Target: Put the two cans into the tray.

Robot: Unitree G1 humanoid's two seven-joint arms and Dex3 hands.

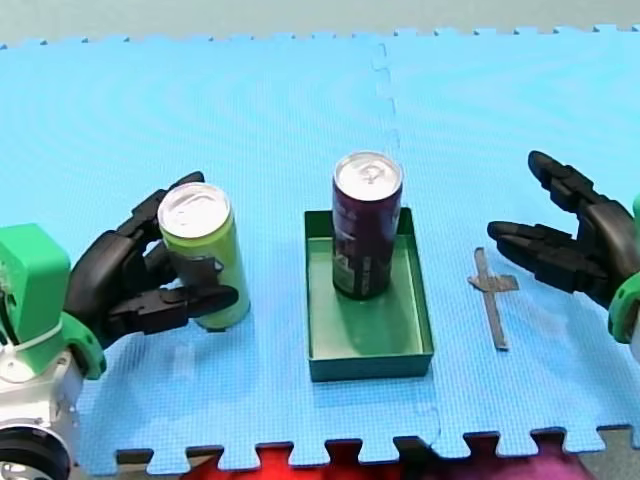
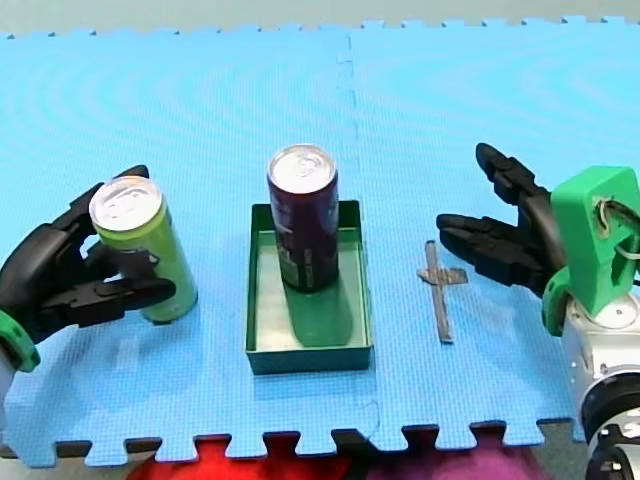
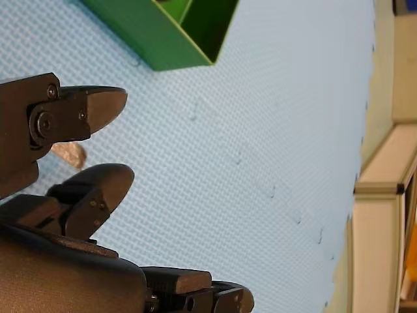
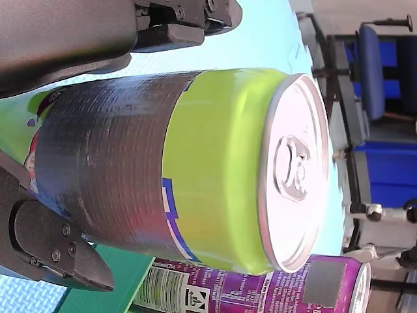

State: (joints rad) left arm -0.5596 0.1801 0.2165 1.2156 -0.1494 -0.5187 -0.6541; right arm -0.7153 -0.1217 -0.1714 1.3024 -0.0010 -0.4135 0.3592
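A lime-green can [image 1: 205, 255] stands on the blue mat, left of the tray. My left hand [image 1: 165, 275] is shut on it, thumb in front and fingers behind. The second wrist view shows the same can [image 4: 215, 163], with grey tape round its body, between black fingers [image 4: 52, 248]. A purple can [image 1: 365, 225] stands upright inside the green tray [image 1: 370, 365], toward its far end. My right hand [image 1: 550, 235] hovers to the right of the tray and holds nothing.
A grey strip of tape [image 1: 492, 295] lies on the mat between the tray and the right hand. The blue foam mat [image 1: 300, 110] stretches far back. Its jagged front edge [image 1: 330, 455] lies close below the tray. A tray corner [image 3: 176, 32] appears in the first wrist view.
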